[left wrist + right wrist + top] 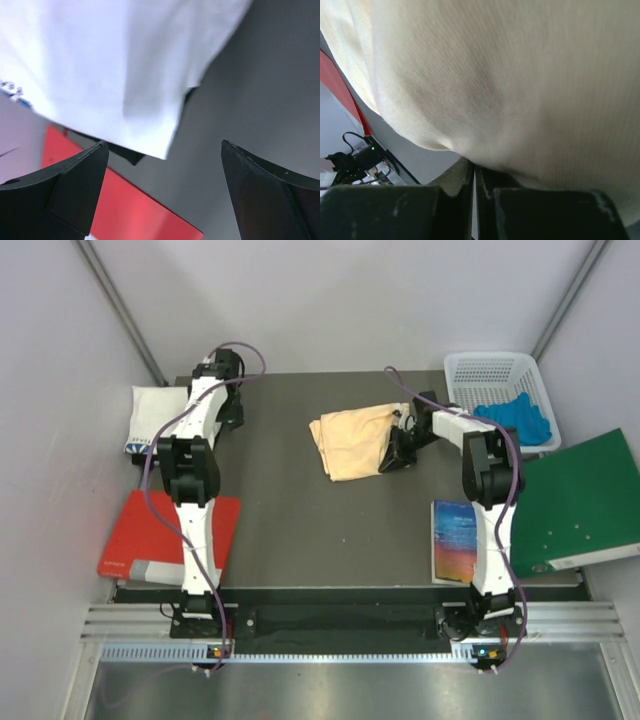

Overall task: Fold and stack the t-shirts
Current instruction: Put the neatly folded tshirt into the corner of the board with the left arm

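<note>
Folding step on the peach t-shirt, lying folded mid-table with the right gripper pinched tight on its right edge, while the left gripper hangs spread wide over the white t-shirt at far left; next, probably, the left gripper closes on cloth

Top camera looks down over the table. Wrist cameras peer close: left at white shirt, right at peach shirt, both seen at a slant.
</note>
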`<act>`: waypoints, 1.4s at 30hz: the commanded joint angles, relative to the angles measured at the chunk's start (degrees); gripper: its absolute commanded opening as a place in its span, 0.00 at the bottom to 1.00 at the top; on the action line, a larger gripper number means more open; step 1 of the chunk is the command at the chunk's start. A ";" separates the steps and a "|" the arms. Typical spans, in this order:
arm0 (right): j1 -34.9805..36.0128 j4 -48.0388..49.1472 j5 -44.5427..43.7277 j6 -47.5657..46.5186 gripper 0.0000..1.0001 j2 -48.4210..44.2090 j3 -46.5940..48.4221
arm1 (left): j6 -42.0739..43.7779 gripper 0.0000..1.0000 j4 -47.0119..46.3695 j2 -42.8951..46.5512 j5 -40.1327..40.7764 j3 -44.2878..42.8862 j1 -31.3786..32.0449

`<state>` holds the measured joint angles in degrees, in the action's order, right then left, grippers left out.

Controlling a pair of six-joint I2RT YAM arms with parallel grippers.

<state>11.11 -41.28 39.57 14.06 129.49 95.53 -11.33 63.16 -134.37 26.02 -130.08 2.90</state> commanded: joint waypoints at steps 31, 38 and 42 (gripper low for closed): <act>0.49 -2.49 -0.64 -1.50 0.00 3.31 5.28 | -1.59 0.00 1.88 -13.82 0.96 3.69 -13.35; 0.49 -2.14 -0.55 -0.97 0.00 3.22 6.34 | -0.79 0.00 0.74 -9.69 -9.66 9.14 -13.27; 0.40 -1.88 -0.37 -0.53 0.00 3.49 7.48 | -1.59 0.00 0.65 -9.42 -19.67 13.09 -11.34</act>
<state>11.09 -44.49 40.32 13.72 131.90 99.70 -11.60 59.70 -139.02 20.21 -124.33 -7.29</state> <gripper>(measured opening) 0.003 0.136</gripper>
